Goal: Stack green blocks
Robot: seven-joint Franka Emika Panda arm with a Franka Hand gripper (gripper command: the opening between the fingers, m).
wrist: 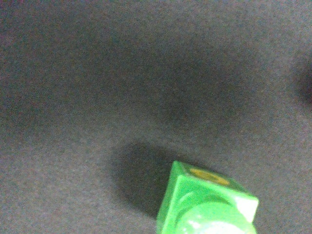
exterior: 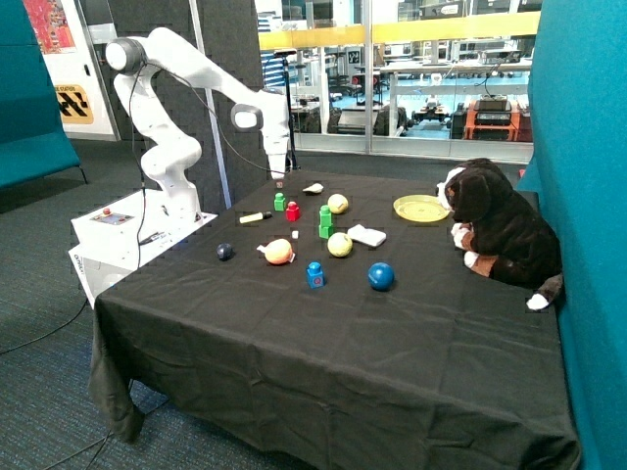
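The table (exterior: 323, 343) is draped in a black cloth reaching toward a grey carpeted floor (exterior: 39, 294). Teal partition panels (exterior: 583, 117) are set along one side and in the far corner. Behind, a dark panel (exterior: 211, 59) is seen beside glass windows (exterior: 411, 78) opening onto a bright workshop crossed by a yellow beam (exterior: 392, 34).

A black cloth (exterior: 323, 333) covers the table. Mid-frame lie a red block (exterior: 292, 211), a blue block (exterior: 314, 274), a blue ball (exterior: 380, 276) and two yellow balls (exterior: 339, 244) — further right, a yellow plate (exterior: 419, 208) beside a plush dog (exterior: 500, 230).
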